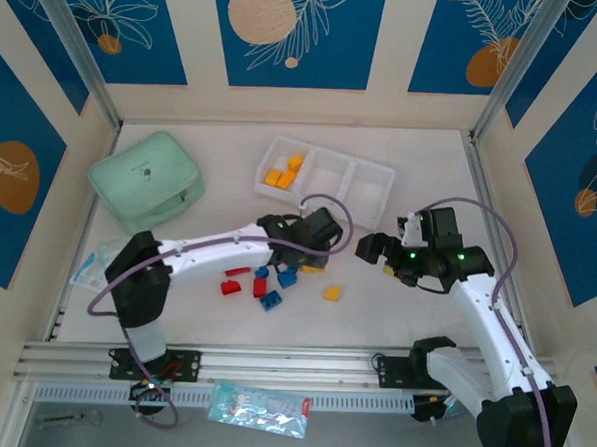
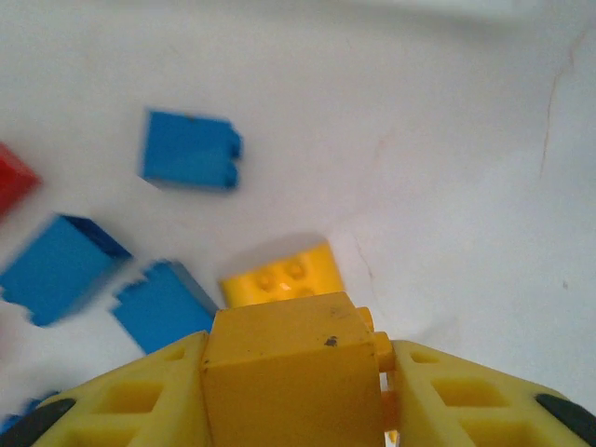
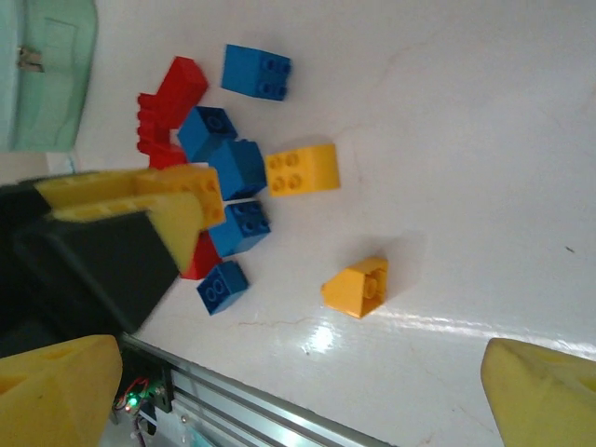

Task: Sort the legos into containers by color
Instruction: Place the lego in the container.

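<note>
While yellow-orange legos sit in the tray's left compartment, the left end effector clamps a yellow brick; the right end effector gapes wide.

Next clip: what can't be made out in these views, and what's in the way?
Right wrist: left gripper covers part of the red bricks; mint-green case cut off at the top-left corner.
Left wrist: blue bricks blurred; one red brick cut off by the left edge.
Top external: the left gripper's yellow brick is hidden beneath its wrist.

White tabletop, cream enclosure walls, blue leaf-print panels, aluminium corner posts, aluminium front rail.
</note>
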Robot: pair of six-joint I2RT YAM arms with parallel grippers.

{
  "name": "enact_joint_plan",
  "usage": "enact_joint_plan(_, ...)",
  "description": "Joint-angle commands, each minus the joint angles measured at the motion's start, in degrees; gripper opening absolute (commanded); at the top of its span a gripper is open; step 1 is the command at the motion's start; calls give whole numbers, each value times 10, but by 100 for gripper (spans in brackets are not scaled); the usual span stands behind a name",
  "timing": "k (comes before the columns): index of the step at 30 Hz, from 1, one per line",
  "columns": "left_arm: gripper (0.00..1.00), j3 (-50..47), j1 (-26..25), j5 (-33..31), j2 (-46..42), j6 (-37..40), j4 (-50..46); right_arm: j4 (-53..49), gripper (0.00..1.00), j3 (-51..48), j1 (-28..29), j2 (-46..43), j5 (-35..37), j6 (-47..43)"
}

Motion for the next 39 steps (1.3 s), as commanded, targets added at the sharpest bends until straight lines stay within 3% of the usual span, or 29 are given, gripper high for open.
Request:
enact_joint_plan(1, 43, 19, 53, -46, -20, 56, -12, 38, 99, 23, 17, 13, -19, 9)
enact_joint_plan(9, 41, 74, 165, -38, 26, 141, 87, 122, 99, 35, 60, 51, 10, 26)
enact_joint_plan(15, 42, 174, 221, -16, 126, 177, 109, 139, 99, 43, 62, 79, 21, 20)
enact_joint_plan(23, 43, 308, 258, -2, 253, 207, 101, 151, 99, 41, 62, 105, 14, 18)
enact_joint_plan(29, 53, 382, 268, 28, 306, 214, 54, 142, 99, 44, 61, 106, 23, 14)
enact_joint_plan(31, 61, 393, 269, 33, 308, 219, 45, 140, 99, 45, 61, 103, 25, 15)
enact_joint_plan(35, 66, 396, 269, 49, 289, 226, 28, 133, 99, 47, 57, 97, 27, 11)
enact_joint_plan(39, 67, 386, 268, 113, 251, 237, 4, 107, 99, 57, 52, 90, 23, 5)
